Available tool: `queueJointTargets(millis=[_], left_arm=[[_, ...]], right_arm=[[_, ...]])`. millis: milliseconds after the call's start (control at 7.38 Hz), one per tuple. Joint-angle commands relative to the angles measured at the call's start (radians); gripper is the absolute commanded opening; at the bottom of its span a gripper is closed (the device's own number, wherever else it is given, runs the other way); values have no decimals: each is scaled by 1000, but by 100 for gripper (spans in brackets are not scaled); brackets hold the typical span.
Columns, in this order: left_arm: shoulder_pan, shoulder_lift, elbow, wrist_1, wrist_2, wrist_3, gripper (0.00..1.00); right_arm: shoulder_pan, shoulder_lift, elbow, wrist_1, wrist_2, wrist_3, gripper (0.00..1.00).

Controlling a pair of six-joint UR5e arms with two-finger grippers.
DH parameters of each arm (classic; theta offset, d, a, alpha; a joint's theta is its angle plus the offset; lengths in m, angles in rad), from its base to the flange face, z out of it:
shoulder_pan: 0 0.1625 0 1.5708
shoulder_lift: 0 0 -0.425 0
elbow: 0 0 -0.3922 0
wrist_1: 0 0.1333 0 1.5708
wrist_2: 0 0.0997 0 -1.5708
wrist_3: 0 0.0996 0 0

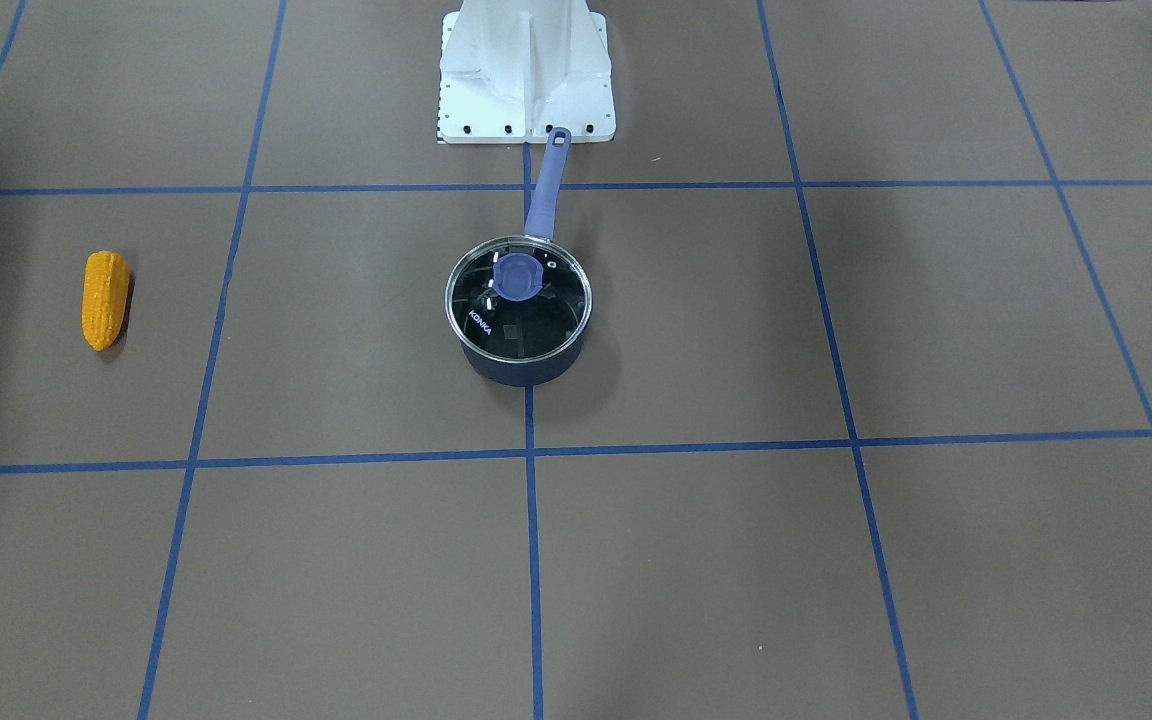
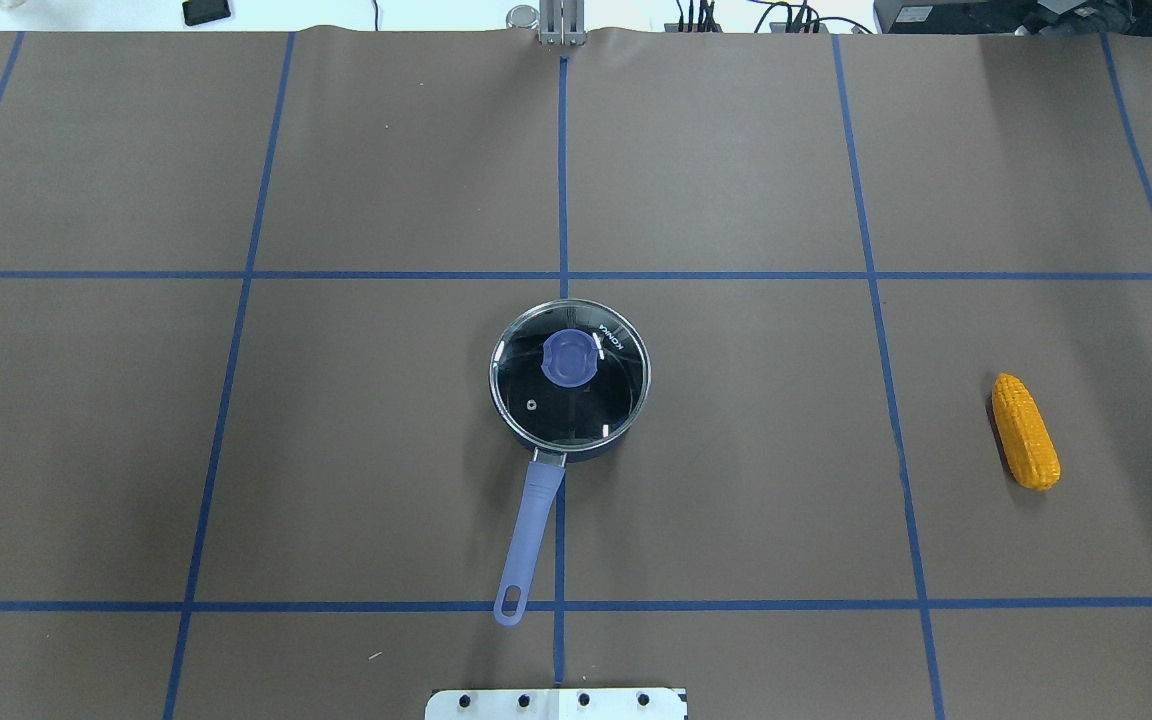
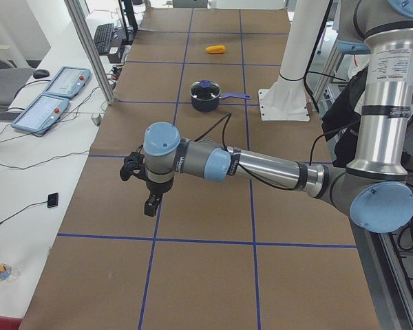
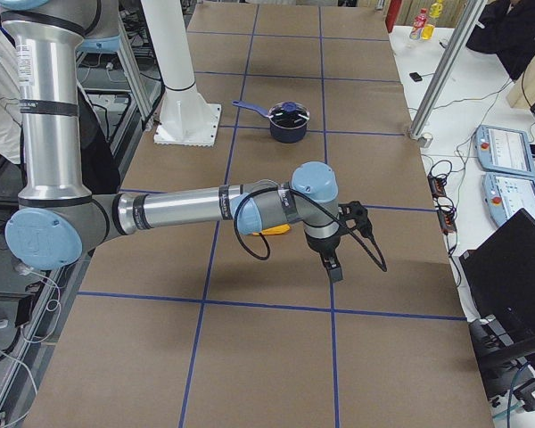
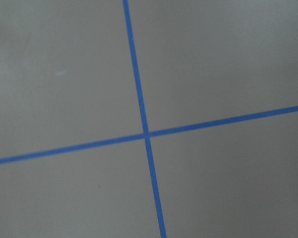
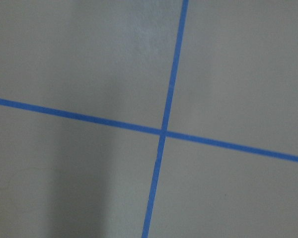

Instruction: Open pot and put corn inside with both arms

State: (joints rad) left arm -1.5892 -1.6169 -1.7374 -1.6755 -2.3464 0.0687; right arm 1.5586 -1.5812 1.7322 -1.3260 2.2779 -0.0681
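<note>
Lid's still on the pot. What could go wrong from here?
The knob is small: an off-centre grip could slip or drag the unheld pot. The corn is rounded and tapered, so it may roll when pinched. The handle points at the base; a low reach might knock it.

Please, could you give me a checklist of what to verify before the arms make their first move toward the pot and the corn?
1. The lid sits on the pot, and its knob is unobstructed: ok.
2. The corn lies alone on the robot's right side: ok.
3. The handle points toward the robot base: ok.
4. The left end effector is open: ok.
5. The right end effector is open: ok.
</note>
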Motion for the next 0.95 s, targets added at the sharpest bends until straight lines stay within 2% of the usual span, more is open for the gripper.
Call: queueJointTargets(millis=[0,136,271,407,678,814], left_arm=[[0,0,4,-99,-7,2,99],[2,-15,13,-122,-7,-6,99],[9,-12,-11,-226,-5,-23,99],[105,-40,-13,-318,1,-147,99],[265,-75,-49,-339,24,-446,98],[376,-93,-89,-339,77,-666,98]], right_arm=[[0,-8,-25,110,8,1,100],[0,-5,-37,113,9,2,100],[0,-2,-33,113,8,11,100],[-3,-3,-33,117,8,80,100],[-53,7,-26,117,-3,163,100],[-81,9,-26,117,-3,189,100]])
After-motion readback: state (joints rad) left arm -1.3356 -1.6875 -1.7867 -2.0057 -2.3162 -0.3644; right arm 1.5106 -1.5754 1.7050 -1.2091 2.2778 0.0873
